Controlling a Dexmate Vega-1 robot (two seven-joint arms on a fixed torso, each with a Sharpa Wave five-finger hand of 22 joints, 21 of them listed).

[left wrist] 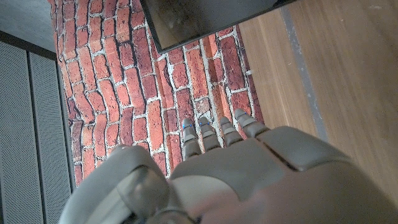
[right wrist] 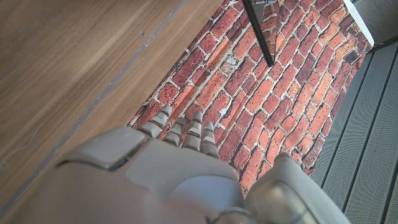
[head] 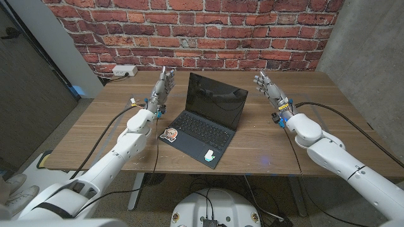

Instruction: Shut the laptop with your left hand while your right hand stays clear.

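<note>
A dark laptop point(head: 201, 120) stands open in the middle of the wooden table point(head: 101, 135), its black screen point(head: 216, 99) upright and facing me, stickers on its front corners. My left hand point(head: 162, 88) is raised to the left of the screen, fingers straight and apart, holding nothing and apart from the lid. My right hand point(head: 269, 89) is raised to the right of the laptop, also empty with fingers spread. In the left wrist view my left hand point(left wrist: 217, 174) points toward the brick wall, with the laptop lid point(left wrist: 199, 18) beyond it. In the right wrist view the lid edge point(right wrist: 261, 31) shows past my right hand point(right wrist: 180, 168).
A red brick wall point(head: 189, 31) runs behind the table. A white power strip point(head: 125, 70) sits at the table's back left corner. Black cables point(head: 328, 110) trail along both arms over the table.
</note>
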